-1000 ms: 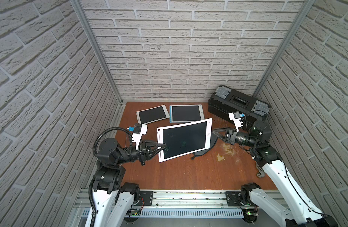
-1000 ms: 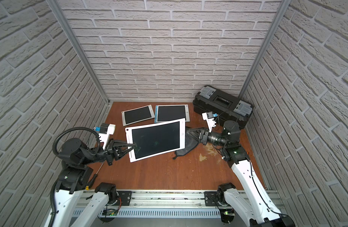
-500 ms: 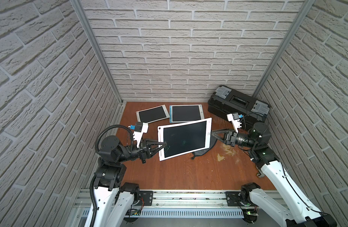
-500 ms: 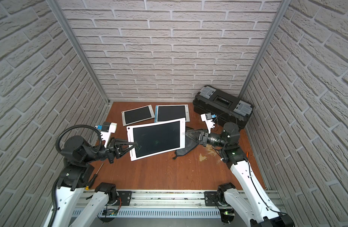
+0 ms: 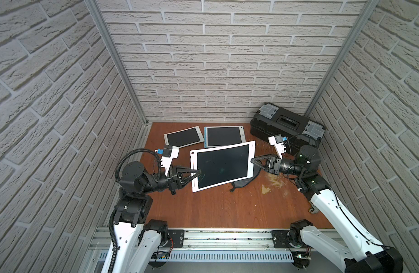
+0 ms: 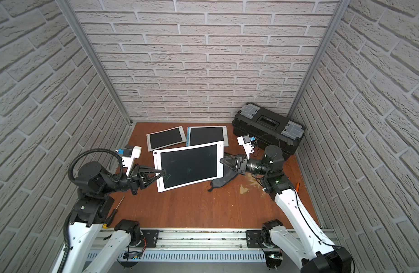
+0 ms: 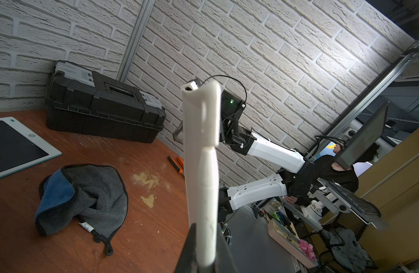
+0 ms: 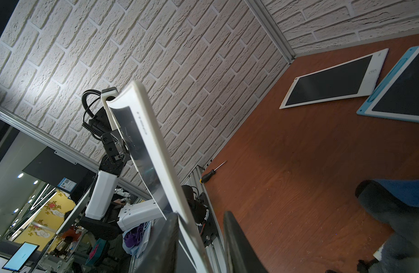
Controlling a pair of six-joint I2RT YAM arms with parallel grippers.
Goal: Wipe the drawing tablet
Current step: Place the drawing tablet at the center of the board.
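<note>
**Desk:** Where is the drawing tablet?

**Photographer:** Off the wooden table (image 5: pixel 215 208). In both top views the large, white-framed drawing tablet (image 5: pixel 224 165) (image 6: pixel 189 165) hangs in the air between the two arms, its dark screen facing up toward the camera head.

**Desk:** Who has hold of it?

**Photographer:** The left gripper (image 5: pixel 199 170) is clamped on the tablet's left edge, with its tips lying over the margin of the screen. In the left wrist view the white rim rises from between the closed fingers (image 7: pixel 190 241). The right gripper (image 5: pixel 252 160) is at the opposite edge with its jaws apart, astride the rim. The right wrist view shows the rim against one finger (image 8: pixel 168 236), with a clear gap before the other.

**Desk:** And the rest of the scene?

**Photographer:** A grey-and-blue cloth (image 5: pixel 241 183) lies crumpled on the table, partly hidden under the raised tablet's right corner and apart from both grippers. Two smaller tablets (image 5: pixel 185 138) (image 5: pixel 224 136) lie flat side by side near the back wall. A black toolbox (image 5: pixel 286 123) sits in the back right corner. A screwdriver (image 6: pixel 114 214) lies at the table's edge, by the left arm's base.
</note>
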